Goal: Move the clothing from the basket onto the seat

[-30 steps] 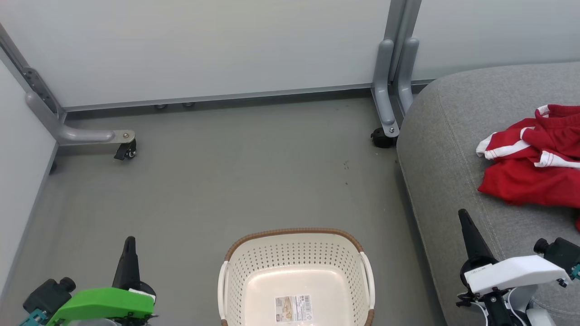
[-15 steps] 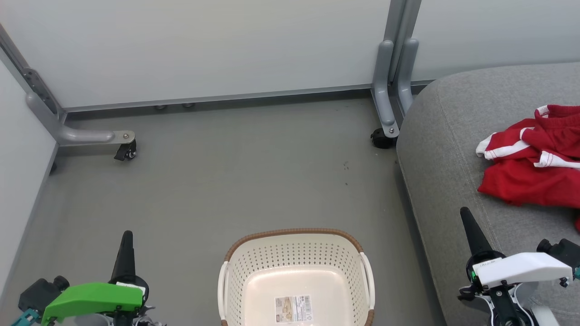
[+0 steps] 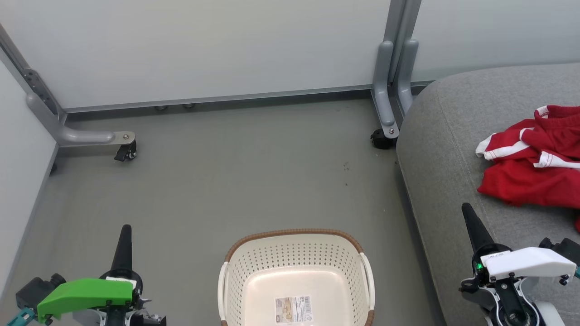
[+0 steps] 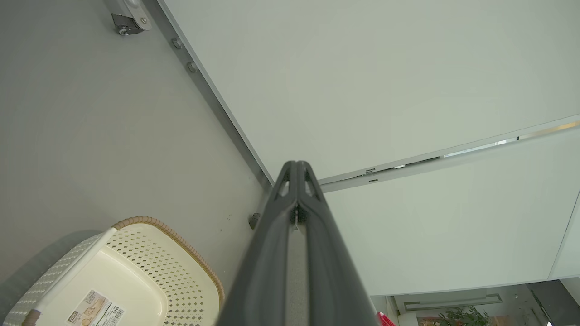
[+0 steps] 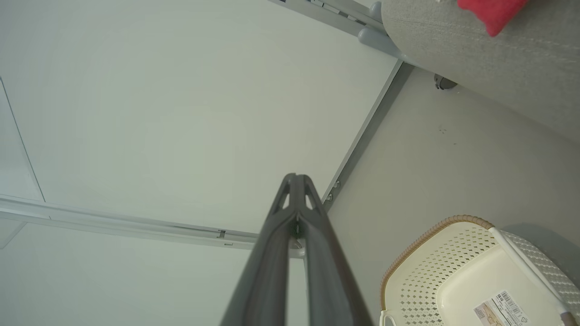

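The basket [image 3: 294, 251] is seen standing on the grey floor [image 3: 226, 181] at the bottom centre of the head view, its inside bare but for a paper label [image 3: 293, 309] stuck to its bottom. The clothing [image 3: 530, 181], red with white trim, is found lying in a crumpled heap on the seat [image 3: 444, 149], which is set to the right of the basket and apart from it. The left jaws are poised low at the basket's left, above the floor, their dark fingers [image 3: 123, 246] pressed together with nothing gripped between them. The right jaws are likewise closed tight and empty, their fingers [image 3: 473, 228] raised over the near edge of the seat, short of the clothing. A castor [image 3: 128, 151] of a grey partition frame is seen further back on the floor
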Available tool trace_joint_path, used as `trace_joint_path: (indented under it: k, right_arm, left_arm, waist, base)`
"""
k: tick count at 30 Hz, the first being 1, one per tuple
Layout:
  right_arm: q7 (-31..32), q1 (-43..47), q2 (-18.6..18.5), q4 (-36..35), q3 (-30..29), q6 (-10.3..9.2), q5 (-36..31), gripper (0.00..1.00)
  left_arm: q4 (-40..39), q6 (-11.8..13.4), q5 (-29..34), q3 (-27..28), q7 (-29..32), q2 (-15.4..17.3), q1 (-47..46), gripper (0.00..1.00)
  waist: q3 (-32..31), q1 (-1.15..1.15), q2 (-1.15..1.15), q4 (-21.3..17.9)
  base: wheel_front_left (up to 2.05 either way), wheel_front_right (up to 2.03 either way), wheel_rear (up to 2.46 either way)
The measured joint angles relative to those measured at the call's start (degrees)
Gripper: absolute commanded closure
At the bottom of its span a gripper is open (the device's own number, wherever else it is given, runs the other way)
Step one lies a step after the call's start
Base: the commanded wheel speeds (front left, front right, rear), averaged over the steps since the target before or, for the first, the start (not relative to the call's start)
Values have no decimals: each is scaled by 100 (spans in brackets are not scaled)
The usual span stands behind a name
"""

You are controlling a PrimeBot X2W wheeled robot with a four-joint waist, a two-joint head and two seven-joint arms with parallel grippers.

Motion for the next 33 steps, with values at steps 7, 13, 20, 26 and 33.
trace_joint_path:
  k: [7, 13, 20, 26, 33]
  right_arm:
    - [51, -59, 0, 70, -41, 0, 339, 100]
    - [101, -119, 1, 127, -76, 0, 628, 100]
    - [151, -174, 4, 190, -113, 0, 946, 100]
    - [194, -227, 7, 244, -143, 0, 1196, 100]
    - [242, -288, 12, 294, -179, 0, 1479, 100]
  left_arm:
    - [-7, -18, -339, 46, 82, -3, -52, 100]
    - [-15, -21, -633, 80, 164, -4, -88, 100]
    - [-23, -43, -951, 108, 238, -7, -129, 100]
    - [-26, -46, -1217, 130, 307, -8, -155, 100]
    - [-34, -53, -1490, 160, 380, -11, -211, 100]
  waist:
    - [-5, 0, 0, -1]
    - [-10, 0, 0, -1]
    - [-16, 0, 0, -2]
    - [-21, 0, 0, -2]
    - [-26, 0, 0, -3]
  base:
    - [0, 0, 0]
    - [0, 0, 0]
    - [0, 0, 0]
    - [0, 0, 0]
    - [0, 0, 0]
